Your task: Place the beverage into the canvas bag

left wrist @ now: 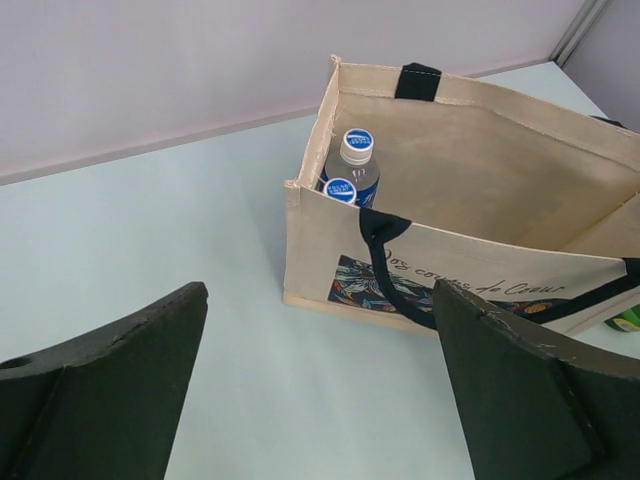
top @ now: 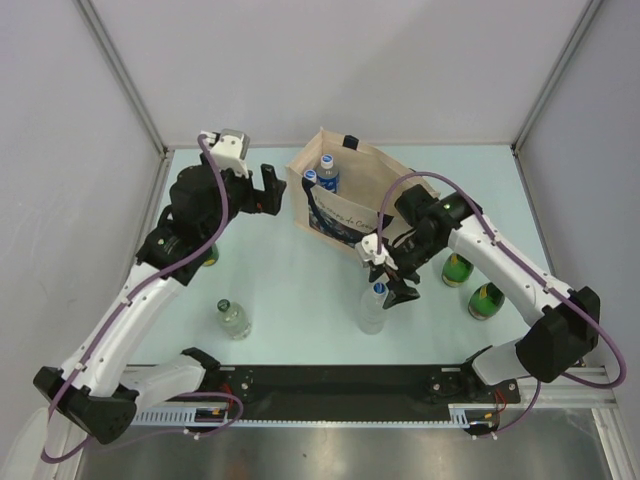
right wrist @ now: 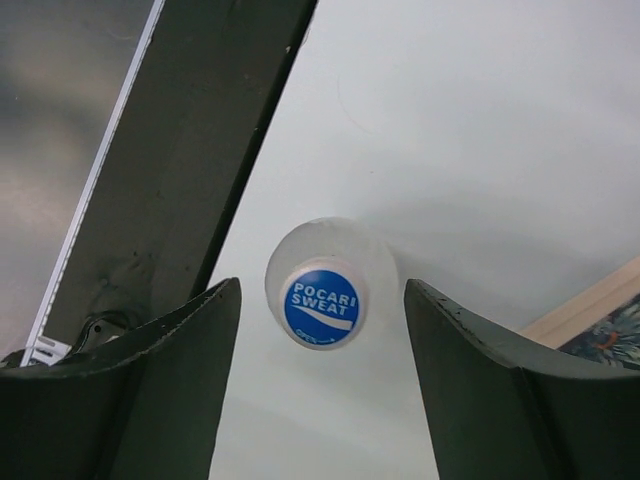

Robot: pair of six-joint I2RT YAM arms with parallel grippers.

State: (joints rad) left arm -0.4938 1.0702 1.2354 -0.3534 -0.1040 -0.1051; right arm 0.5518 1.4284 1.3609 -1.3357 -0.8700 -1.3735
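The beige canvas bag [top: 340, 195] with navy handles stands open at the back middle; it also shows in the right part of the left wrist view [left wrist: 470, 215]. Two blue-capped bottles [left wrist: 355, 160] stand in its left end. A clear bottle with a blue Pocari Sweat cap [top: 374, 305] stands upright on the table in front of the bag. My right gripper [top: 397, 287] is open just above and beside it; in the right wrist view the cap [right wrist: 321, 307] lies between the spread fingers, untouched. My left gripper [top: 268, 190] is open and empty, just left of the bag.
A small clear bottle with a green cap [top: 233, 318] stands at the front left. Two green bottles [top: 470, 285] stand to the right under the right arm. Another green bottle [top: 208, 257] is half hidden under the left arm. The black rail [top: 330, 385] runs along the near edge.
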